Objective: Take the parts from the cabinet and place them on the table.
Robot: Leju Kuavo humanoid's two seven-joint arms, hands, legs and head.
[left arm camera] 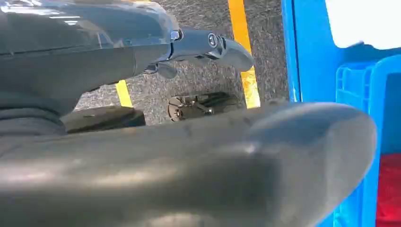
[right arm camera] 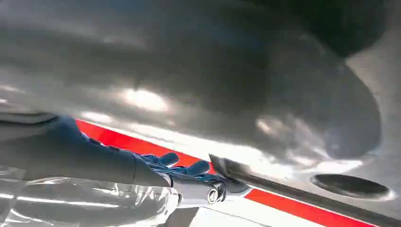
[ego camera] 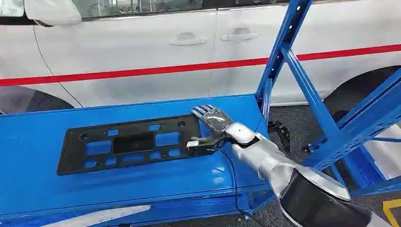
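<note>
A long black plastic plate [ego camera: 132, 144] with several rectangular cut-outs lies flat on the blue table [ego camera: 142, 187]. My right hand [ego camera: 213, 120] is at the plate's right end. Its fingers are stretched out flat over the table past the plate's far corner, and its thumb touches the plate's right edge. It grips nothing. In the right wrist view the right hand [right arm camera: 189, 94] is a blurred grey mass, its dark fingers [right arm camera: 187, 169] straight. My left hand [left arm camera: 198, 161] hangs over grey floor, fingers apart and holding nothing.
A blue steel rack frame [ego camera: 302, 80] rises just right of the table, its slanted struts close to my right arm. A white car [ego camera: 142, 42] with a red stripe stands behind the table. Yellow floor lines [left arm camera: 243, 52] and a blue crate [left arm camera: 359, 94] are near my left hand.
</note>
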